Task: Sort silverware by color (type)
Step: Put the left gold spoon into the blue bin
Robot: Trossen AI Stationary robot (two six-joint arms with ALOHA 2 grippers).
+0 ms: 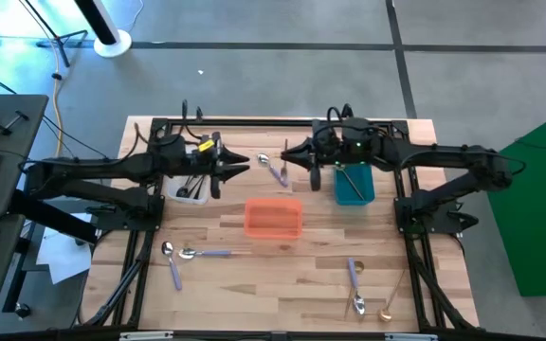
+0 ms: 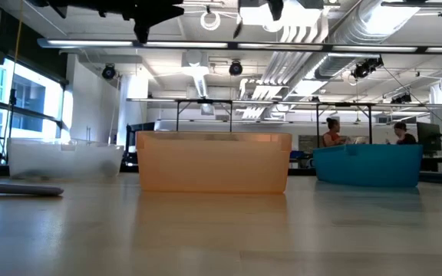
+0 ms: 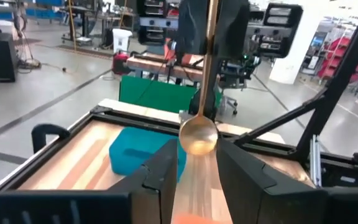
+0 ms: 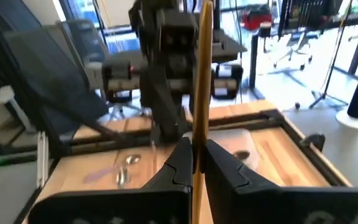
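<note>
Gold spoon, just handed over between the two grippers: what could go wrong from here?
1. The right gripper pinches only the thin handle of the gold spoon. It might pivot or slip and drop near the lavender-handled spoon, outside any bin.
2. The open left gripper has its fingers a little short of the bowl, so moving back in off-line could knock the spoon loose.

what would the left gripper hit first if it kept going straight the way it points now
Most likely the thin gold spoon that the right gripper grips by its handle. The left gripper, fingers apart, points straight at it, bowl just beyond its tips. Past the spoon comes the right gripper itself.
</note>
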